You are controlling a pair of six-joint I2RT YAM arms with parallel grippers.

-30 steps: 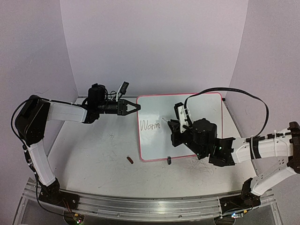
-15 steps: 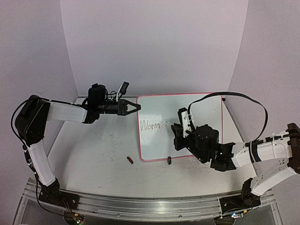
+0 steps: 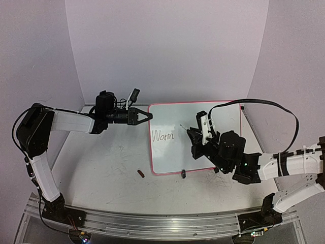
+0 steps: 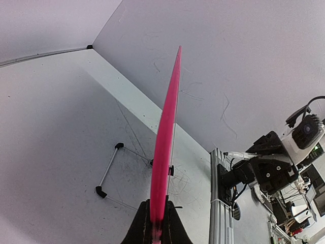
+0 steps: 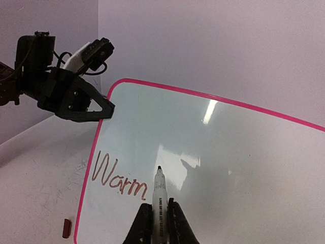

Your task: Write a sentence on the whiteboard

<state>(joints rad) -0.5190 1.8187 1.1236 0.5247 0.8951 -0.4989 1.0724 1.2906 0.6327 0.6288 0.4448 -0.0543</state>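
Note:
The whiteboard [image 3: 172,155], white with a pink frame, lies on the table with "Warm" [image 3: 163,136] written in red at its left side. My left gripper [image 3: 148,116] is shut on the frame at the board's upper left corner; in the left wrist view the pink edge [image 4: 165,137] runs out from between the closed fingers [image 4: 156,223]. My right gripper [image 5: 159,216] is shut on a white marker [image 5: 159,195]. The marker's dark tip [image 5: 159,168] points at the board [image 5: 228,168] just right of "Warm" [image 5: 119,178]. I cannot tell whether the tip touches.
A small red-brown cap [image 3: 141,173] lies on the table left of the board's near corner, also in the right wrist view as the cap [image 5: 66,228]. A black clip foot [image 3: 183,174] sits on the board's near edge. A thin wire stand [image 4: 106,175] shows under the board.
My right gripper has moved right and a little farther back with the marker, away from the end of "Warm". The left gripper and the board have stayed put.

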